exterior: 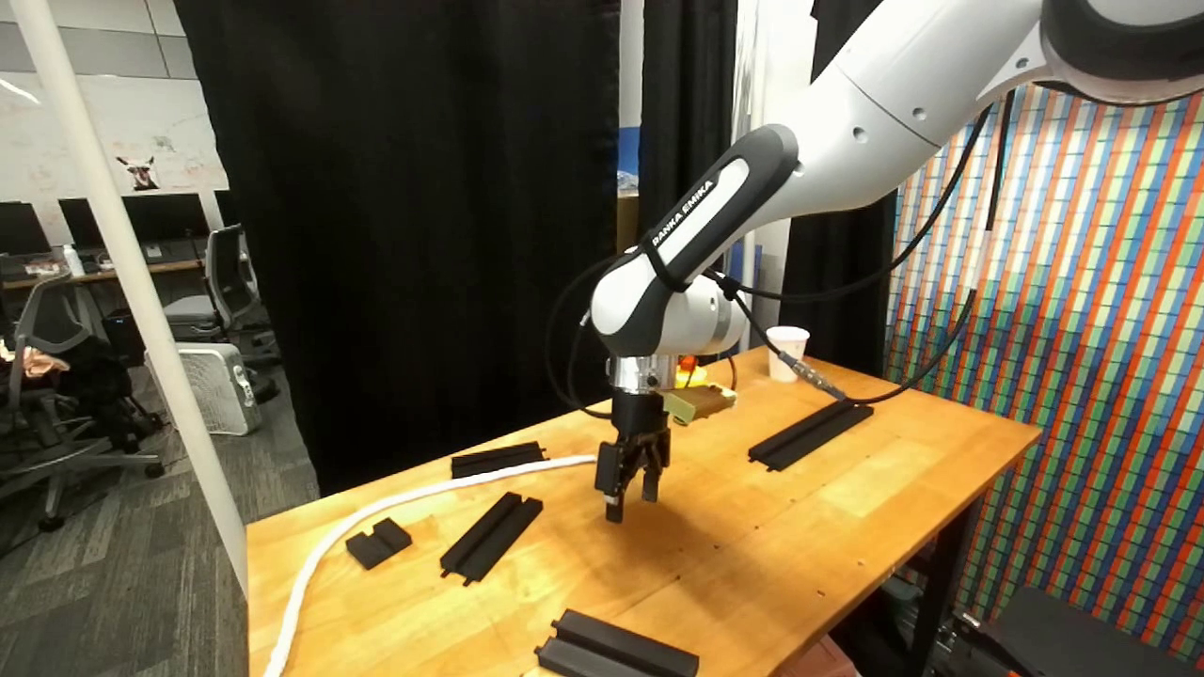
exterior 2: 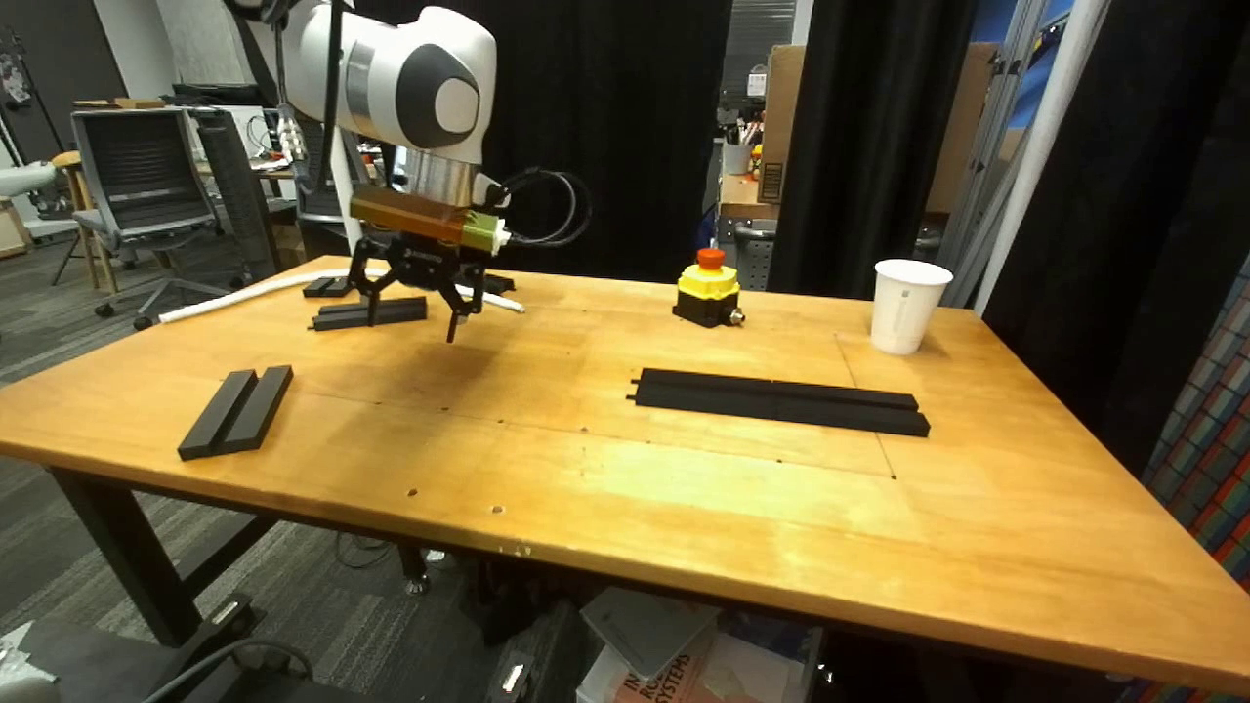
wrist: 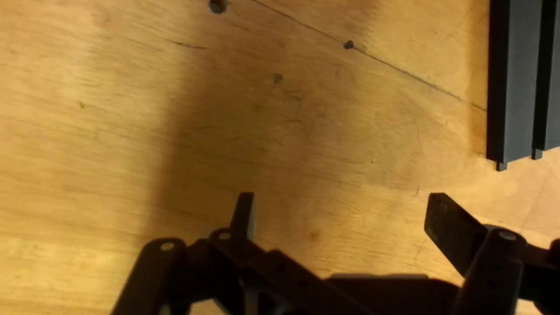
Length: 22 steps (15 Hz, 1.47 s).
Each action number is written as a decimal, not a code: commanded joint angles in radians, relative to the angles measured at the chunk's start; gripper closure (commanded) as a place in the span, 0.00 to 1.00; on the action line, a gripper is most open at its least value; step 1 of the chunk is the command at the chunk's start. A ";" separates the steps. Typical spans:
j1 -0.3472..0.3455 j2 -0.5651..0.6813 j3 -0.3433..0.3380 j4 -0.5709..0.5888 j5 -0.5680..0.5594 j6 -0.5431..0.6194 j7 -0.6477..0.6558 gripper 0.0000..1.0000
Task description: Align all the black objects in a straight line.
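I'm hovering the black 2-finger gripper (exterior: 632, 506), aimed downward, above the orange-brown wooden tabletop (exterior: 715, 602). In the wrist view I'm seeing its fingers (wrist: 453, 232) standing spread wide apart, with wood grain showing between them.

In an exterior view, a flat, matte black, rectangular grooved bar (exterior: 492, 536), 1 of 5 black pieces lying around the tool at differing angles, is resting near it on the left. A similar grooved black bar (exterior: 499, 459) is also lying left of the tool, but over toward the tall black fabric curtain (exterior: 423, 235). Farther left of the tool, a short, notched, matte black block (exterior: 378, 543) is sitting. A slim white cord (exterior: 406, 497) is running left from beside the tool, passing between those 2 bars and curving past the block.

Past the tool's fingers, at the right of the wrist view, I'm seeing a tabbed, grooved black bar (wrist: 521, 83) lying partly out of frame. In both exterior views, the longest grooved black bar (exterior 2: 779, 400) is lying well to the right of the tool. Behind that bar, an upright white paper cup (exterior 2: 909, 308) is standing, well apart from the tool. A red-topped yellow-and-black button box (exterior 2: 709, 288) is sitting right of the tool, between it and the cup.
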State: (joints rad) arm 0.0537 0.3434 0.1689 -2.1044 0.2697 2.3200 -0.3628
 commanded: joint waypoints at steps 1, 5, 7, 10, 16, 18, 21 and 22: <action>0.026 -0.027 0.021 -0.082 0.058 0.139 0.137 0.00; 0.086 -0.057 0.031 -0.183 0.010 0.291 0.272 0.00; 0.137 -0.064 0.012 -0.216 -0.071 0.334 0.356 0.00; 0.206 -0.085 -0.020 -0.250 -0.211 0.355 0.509 0.00; 0.292 -0.115 -0.061 -0.253 -0.432 0.316 0.729 0.00; 0.298 -0.117 -0.054 -0.250 -0.459 0.306 0.749 0.00; 0.299 -0.119 -0.029 -0.247 -0.452 0.281 0.730 0.00; 0.297 -0.119 -0.017 -0.247 -0.440 0.268 0.717 0.00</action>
State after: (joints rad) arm 0.3423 0.2592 0.1352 -2.3373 -0.1682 2.6247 0.3521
